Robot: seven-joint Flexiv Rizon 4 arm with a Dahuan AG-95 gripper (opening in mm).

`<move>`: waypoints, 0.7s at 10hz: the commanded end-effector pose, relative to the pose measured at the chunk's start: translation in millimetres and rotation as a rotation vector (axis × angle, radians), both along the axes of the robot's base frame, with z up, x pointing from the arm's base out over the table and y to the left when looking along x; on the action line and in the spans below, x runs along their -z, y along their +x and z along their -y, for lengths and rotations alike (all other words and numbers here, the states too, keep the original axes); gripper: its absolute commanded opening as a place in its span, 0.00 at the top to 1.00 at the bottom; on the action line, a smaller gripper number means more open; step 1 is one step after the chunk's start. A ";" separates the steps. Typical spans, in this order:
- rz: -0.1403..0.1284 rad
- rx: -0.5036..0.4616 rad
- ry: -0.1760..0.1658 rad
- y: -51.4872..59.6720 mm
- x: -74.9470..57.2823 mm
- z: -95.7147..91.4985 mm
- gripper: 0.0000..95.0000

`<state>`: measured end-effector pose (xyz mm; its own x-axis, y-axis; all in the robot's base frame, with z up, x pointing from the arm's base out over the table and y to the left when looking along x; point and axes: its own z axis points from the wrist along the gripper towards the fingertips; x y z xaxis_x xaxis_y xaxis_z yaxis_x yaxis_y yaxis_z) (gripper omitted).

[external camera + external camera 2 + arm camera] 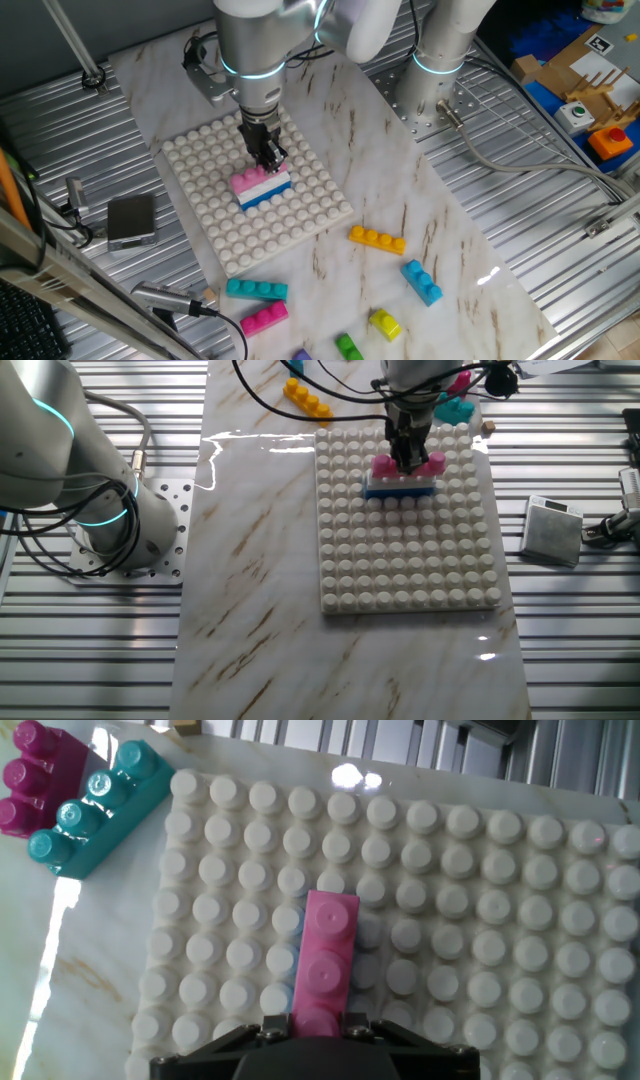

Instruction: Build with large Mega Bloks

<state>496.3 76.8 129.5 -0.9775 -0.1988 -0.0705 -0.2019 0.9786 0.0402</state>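
Observation:
A pink brick (254,179) tops a small stack with a white layer (263,188) and a blue brick (268,197) on the white studded baseplate (200,170). My gripper (268,158) stands straight over the stack, shut on the pink brick. In the hand view the pink brick (328,955) runs away from my gripper (310,1020), with a finger on each side of its near end. In the other fixed view the gripper (408,452) covers the middle of the pink brick (384,463) above the blue brick (400,487).
Loose bricks lie on the marble beside the baseplate: orange (377,239), blue (422,281), teal (256,289), magenta (264,318), yellow (385,323), green (348,346). A small dark box (131,220) and cables sit left of the plate. The arm's base (440,60) stands behind.

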 end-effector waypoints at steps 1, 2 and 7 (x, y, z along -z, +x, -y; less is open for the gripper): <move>0.003 -0.010 0.000 -0.1 1.2 -0.4 1.00; 0.003 -0.013 -0.002 0.0 1.7 -0.6 1.00; 0.003 -0.017 -0.010 0.1 5.4 -0.7 1.00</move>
<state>495.9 78.0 123.6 -0.9739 -0.2161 -0.0698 -0.2187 0.9753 0.0309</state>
